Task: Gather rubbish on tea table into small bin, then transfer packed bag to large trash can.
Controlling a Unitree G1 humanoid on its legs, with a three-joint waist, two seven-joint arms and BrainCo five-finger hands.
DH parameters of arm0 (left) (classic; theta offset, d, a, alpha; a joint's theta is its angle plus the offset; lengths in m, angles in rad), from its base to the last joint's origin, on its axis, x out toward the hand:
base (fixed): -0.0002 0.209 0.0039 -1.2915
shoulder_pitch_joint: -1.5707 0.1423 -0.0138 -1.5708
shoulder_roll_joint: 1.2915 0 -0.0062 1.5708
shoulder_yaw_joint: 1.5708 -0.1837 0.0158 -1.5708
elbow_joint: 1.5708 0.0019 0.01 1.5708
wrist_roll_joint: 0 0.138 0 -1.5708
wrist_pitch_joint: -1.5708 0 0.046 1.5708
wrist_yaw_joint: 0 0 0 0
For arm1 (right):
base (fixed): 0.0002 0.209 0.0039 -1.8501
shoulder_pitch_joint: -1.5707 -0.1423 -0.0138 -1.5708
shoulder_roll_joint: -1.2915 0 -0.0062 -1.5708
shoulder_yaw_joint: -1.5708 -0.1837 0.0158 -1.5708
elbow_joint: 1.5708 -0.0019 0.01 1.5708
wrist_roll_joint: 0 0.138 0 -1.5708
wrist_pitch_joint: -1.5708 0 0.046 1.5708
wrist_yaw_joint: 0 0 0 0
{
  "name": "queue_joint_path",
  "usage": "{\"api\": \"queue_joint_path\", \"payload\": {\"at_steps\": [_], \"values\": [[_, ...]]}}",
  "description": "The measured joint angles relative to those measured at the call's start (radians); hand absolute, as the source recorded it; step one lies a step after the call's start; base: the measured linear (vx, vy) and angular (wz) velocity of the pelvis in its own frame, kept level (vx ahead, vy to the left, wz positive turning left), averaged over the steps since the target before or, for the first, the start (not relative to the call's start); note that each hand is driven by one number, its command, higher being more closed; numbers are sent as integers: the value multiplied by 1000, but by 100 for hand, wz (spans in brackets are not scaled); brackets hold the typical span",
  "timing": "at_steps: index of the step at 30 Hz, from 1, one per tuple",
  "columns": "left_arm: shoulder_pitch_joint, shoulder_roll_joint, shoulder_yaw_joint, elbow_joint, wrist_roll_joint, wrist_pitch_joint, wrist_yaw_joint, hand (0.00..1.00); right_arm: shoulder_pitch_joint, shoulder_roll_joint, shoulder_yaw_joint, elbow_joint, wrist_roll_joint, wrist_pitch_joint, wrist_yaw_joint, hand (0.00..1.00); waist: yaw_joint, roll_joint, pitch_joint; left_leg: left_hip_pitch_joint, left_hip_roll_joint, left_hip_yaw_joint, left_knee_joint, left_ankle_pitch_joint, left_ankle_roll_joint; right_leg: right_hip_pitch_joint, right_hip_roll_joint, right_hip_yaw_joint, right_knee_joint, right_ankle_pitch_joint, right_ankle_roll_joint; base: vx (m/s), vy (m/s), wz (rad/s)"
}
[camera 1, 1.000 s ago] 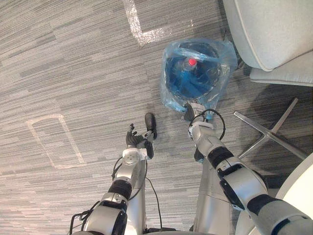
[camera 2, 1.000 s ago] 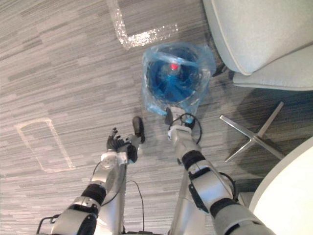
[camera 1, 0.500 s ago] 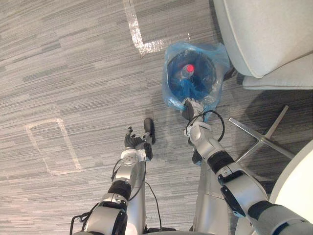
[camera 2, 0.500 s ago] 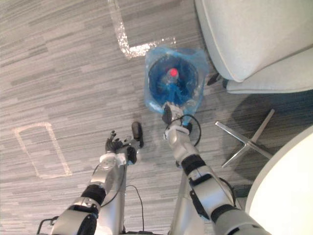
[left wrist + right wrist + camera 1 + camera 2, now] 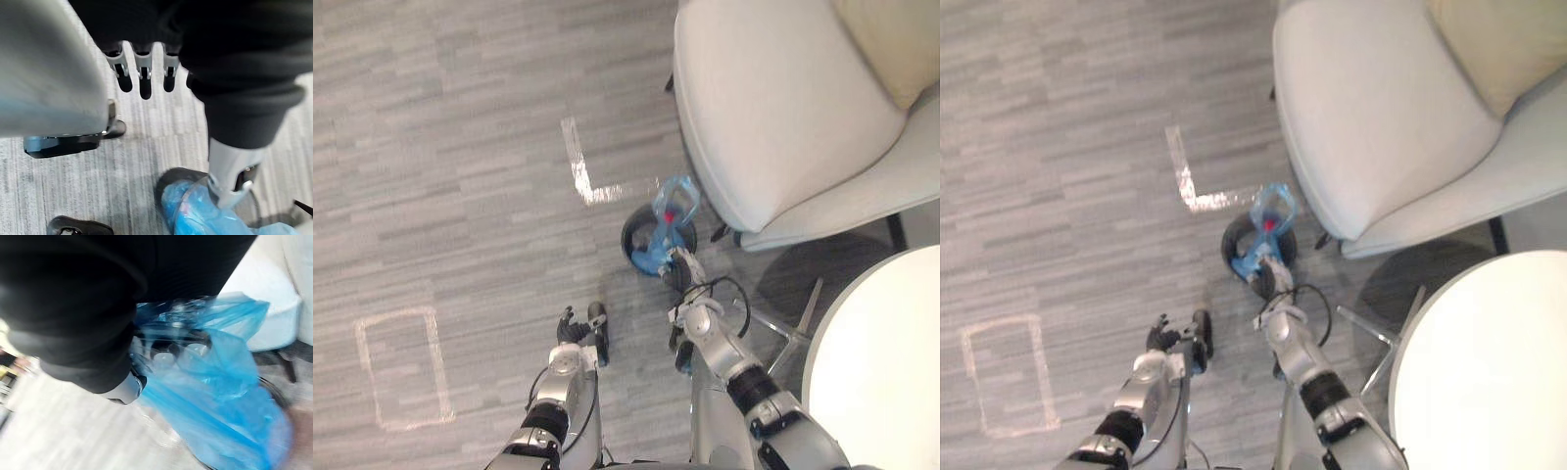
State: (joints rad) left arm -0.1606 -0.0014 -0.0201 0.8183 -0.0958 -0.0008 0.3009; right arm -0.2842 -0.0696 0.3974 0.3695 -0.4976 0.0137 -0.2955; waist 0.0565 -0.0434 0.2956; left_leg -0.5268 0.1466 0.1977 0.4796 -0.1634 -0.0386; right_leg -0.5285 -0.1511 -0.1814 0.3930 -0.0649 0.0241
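A small dark bin (image 5: 634, 247) stands on the grey carpet beside the armchair. Its blue plastic bag (image 5: 674, 201) is bunched and drawn upward out of the bin, and a red bottle cap (image 5: 670, 217) shows through the film. My right hand (image 5: 677, 274) is at the bin's near side, shut on the bag's gathered rim. In the right wrist view the fingers (image 5: 168, 350) are curled into the blue bag (image 5: 215, 396). My left hand (image 5: 576, 331) hangs to the left of the bin with straight fingers (image 5: 141, 68), holding nothing.
A white armchair (image 5: 773, 108) stands just behind and right of the bin, with its metal legs (image 5: 783, 328) on the floor. A round white table (image 5: 881, 372) fills the lower right. Tape marks (image 5: 582, 176) lie on the carpet to the left.
The camera has risen and shifted, so everything looks smaller. The bag's open mouth has been gathered into a narrow bunch and pulled up out of the bin by my right hand.
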Motion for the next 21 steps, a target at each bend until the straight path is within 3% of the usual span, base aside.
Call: {"api": "queue_joint_path", "payload": {"at_steps": [6, 15, 17, 18, 19, 20, 21], "values": [[47, 25, -49, 78, 37, 9, -23, 0, 81, 10, -1, -50, 39, -25, 47, 100, -9, -9, -92, 165, -5, 12, -127, 24, -24, 187, 36, 4, -196, 65, 16, 115, -9, -12], [63, 70, -86, 93, 58, 11, -30, 0, 118, -22, -45, -58, 78, -46, 95, 100, -35, -1, -133, 305, -37, 14, -244, 60, -27, 351, 49, 18, -381, 140, 32, 52, 9, -5], [87, 77, -96, 28, 74, 24, -30, 0, 155, -30, -45, -123, 93, -49, 115, 100, -42, 1, -145, 335, -43, 18, -274, 71, -26, 376, 48, 24, -404, 152, 32, -4, -2, -7], [114, 79, -112, -102, 75, 48, -29, 0, 166, -41, -47, -157, 109, -55, 125, 100, -49, 1, -152, 342, -49, 18, -287, 75, -25, 378, 47, 27, -409, 154, 33, -42, 9, -1], [147, 93, -134, -257, 27, -11, -66, 0, 182, -57, -53, -196, 117, -64, 129, 100, -47, 4, -161, 344, -54, 15, -299, 80, -21, 380, 44, 28, -417, 160, 32, -51, 13, 1], [157, 102, -145, -301, -8, -62, -94, 0, 189, -57, -55, -212, 121, -70, 132, 100, -45, 7, -164, 349, -59, 12, -307, 86, -22, 383, 43, 26, -419, 161, 33, -58, 18, 1], [175, 108, -157, -380, 29, -65, -89, 0, 207, -58, -73, -243, 152, -76, 153, 100, -47, 10, -168, 363, -64, 11, -321, 91, -19, 391, 41, 28, -421, 162, 34, -34, 13, -6]]}}
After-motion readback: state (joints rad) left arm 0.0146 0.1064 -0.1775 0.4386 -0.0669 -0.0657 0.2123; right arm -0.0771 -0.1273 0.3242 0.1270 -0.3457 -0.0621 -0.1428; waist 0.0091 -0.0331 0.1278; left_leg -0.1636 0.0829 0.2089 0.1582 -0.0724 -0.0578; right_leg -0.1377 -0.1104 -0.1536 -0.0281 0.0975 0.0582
